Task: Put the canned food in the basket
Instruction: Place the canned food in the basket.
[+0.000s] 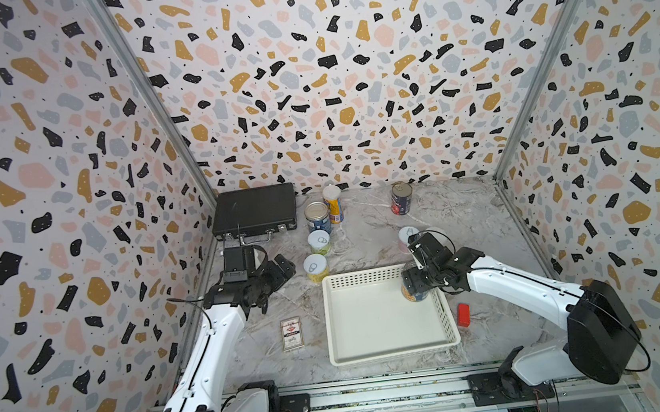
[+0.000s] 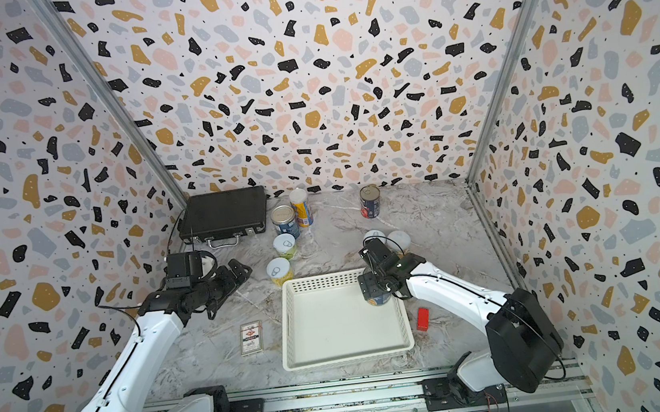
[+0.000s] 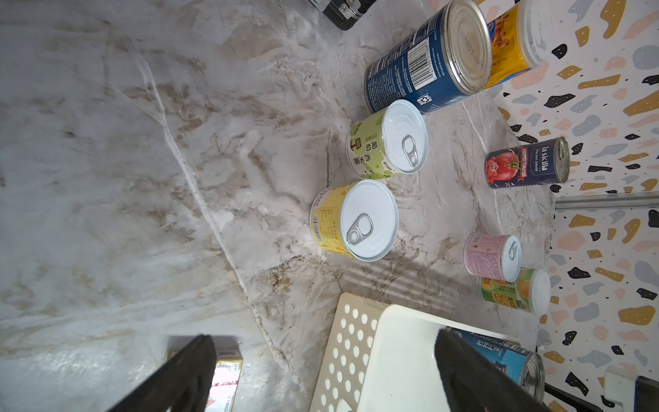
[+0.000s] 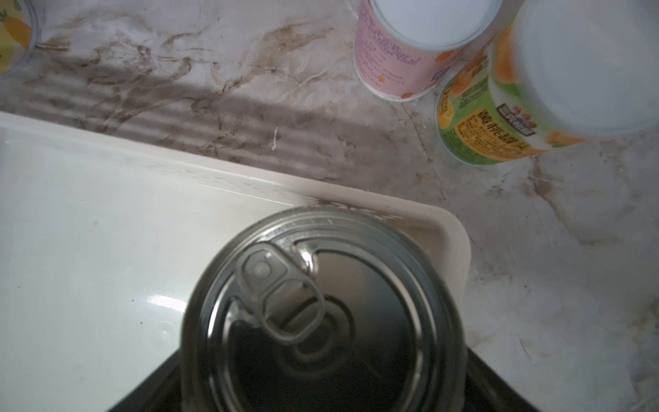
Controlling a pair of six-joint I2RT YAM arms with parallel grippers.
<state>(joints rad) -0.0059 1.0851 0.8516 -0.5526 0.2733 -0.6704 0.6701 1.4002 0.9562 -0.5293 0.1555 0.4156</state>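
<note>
A: What is the biggest thing on the marble table (image 1: 466,209)?

B: The white basket near the middle, then the black briefcase (image 1: 254,213) in the far left corner.

A: Anything in the basket?

B: One blue-labelled can (image 4: 321,314), upright in its far right corner, silver pull-tab lid up. The right gripper (image 1: 414,279) is over it, jaws on either side of the can; whether they press on it I cannot tell.

A: And the left gripper (image 1: 280,268)?

B: It hovers left of the basket, jaws wide apart, holding nothing.

A: The other cans?

B: All upright on the table. A tall blue can (image 1: 317,215) and a yellow tube can (image 1: 333,203) stand just beside the briefcase. Nearer come a green-labelled can (image 1: 319,242) and a yellow can (image 1: 315,268), the latter close to the basket's far left corner. A tomato can (image 1: 401,198) stands alone far right. A pink can (image 3: 494,257) and an orange-fruit can (image 3: 515,290) touch, just beyond the basket's far right corner.

A: Smaller bits?

B: A printed card box (image 1: 291,333) left of the basket, a small red block (image 1: 463,314) right of it.
</note>
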